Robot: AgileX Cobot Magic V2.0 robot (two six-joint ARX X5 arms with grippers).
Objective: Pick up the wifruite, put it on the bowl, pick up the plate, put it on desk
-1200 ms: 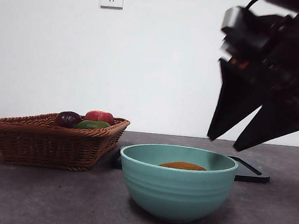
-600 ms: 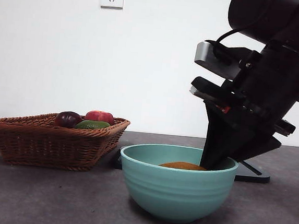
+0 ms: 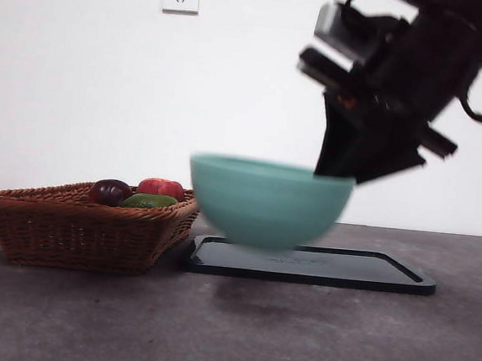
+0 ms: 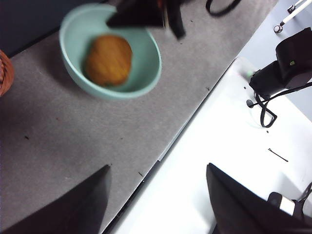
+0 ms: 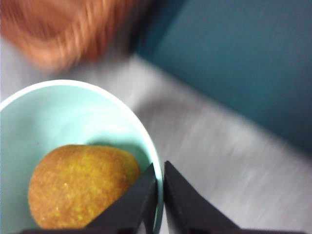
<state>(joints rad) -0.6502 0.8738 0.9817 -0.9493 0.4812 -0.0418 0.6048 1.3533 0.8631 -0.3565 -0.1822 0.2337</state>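
The bowl (image 3: 266, 201) has risen off the desk (image 3: 228, 331); our right pincer (image 5: 160, 187) pinches its rim, the left pincer (image 4: 156, 200) gapes idle, so we keep it level.

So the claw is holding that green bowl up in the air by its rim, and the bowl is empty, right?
Not quite: the bowl is not empty. The right wrist view shows a brown kiwifruit lying inside it, and the left wrist view shows the same. The rest holds: the right gripper pinches the bowl's rim, and the front view shows the bowl lifted clear of the desk.

Right hand (image 5: 160, 195) clamped closed, raised, left hand (image 4: 156, 200) spread wide
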